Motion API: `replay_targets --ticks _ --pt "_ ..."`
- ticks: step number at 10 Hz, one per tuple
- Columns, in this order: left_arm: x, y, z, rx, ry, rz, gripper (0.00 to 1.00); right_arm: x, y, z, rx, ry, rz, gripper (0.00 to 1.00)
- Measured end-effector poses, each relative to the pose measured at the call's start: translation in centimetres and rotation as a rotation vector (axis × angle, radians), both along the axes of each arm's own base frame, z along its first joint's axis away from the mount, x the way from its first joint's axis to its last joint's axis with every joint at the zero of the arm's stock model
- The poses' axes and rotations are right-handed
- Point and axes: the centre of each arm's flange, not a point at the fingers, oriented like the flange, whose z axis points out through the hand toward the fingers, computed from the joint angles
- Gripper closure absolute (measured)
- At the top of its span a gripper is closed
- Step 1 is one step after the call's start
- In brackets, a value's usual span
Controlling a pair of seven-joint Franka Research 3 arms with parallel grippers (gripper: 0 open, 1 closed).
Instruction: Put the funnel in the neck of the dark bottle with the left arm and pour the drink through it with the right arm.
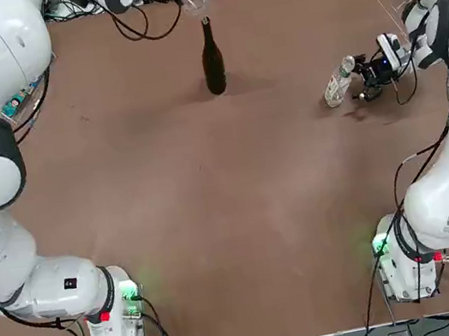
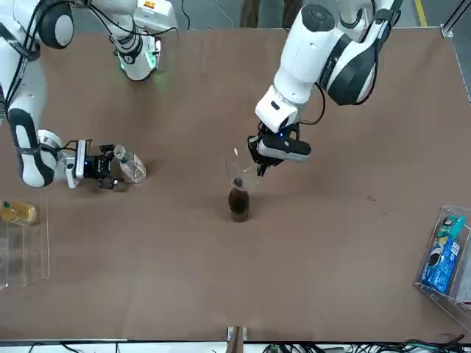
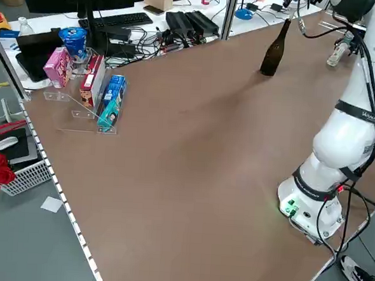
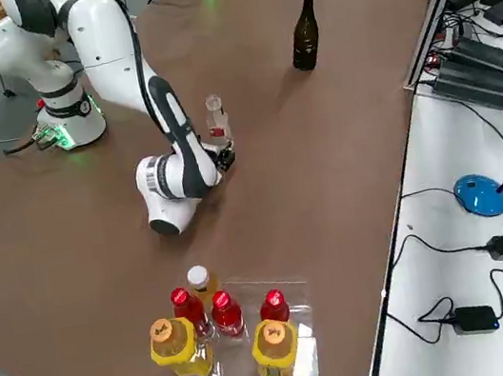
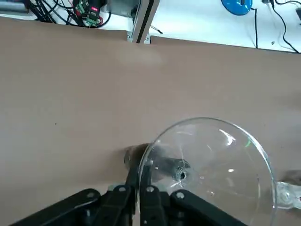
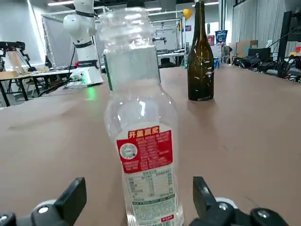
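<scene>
Clear funnel: small see-through plastic funnel (image 5: 207,165) with a round wide rim, pinched at the rim by the left gripper (image 5: 138,197); spout points down at the neck just below the claw.
Dark bottle: tall slim near-black glass bottle (image 1: 211,59) upright on the brown table (image 1: 214,205), right under the left claw; in the front view the funnel (image 2: 241,170) sits at its mouth, whether fully seated I can't tell.
Left claw: fingers closed tight on the funnel rim, nothing else touched.
Drink: small clear plastic bottle (image 6: 141,127) with a white-and-red label, standing between the right claw's fingers; its top looks uncapped, not certain.
Right claw: right gripper (image 6: 136,200) low and level at the table, jaws wide apart, one either side of the bottle's base, no contact visible.
Done: funnel at the neck, my read.
Left: grasp the drink, carry it over, pour.
</scene>
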Motion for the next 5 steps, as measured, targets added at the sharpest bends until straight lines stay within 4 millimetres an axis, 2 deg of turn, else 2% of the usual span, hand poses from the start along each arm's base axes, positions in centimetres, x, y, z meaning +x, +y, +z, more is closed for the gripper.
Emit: replay_targets --ticks 5 --pt "0.4 -0.1 -0.8 -0.007 -0.001 -0.003 0.93 0.5 2.3 -0.5 0.036 -0.002 0.013 0.0"
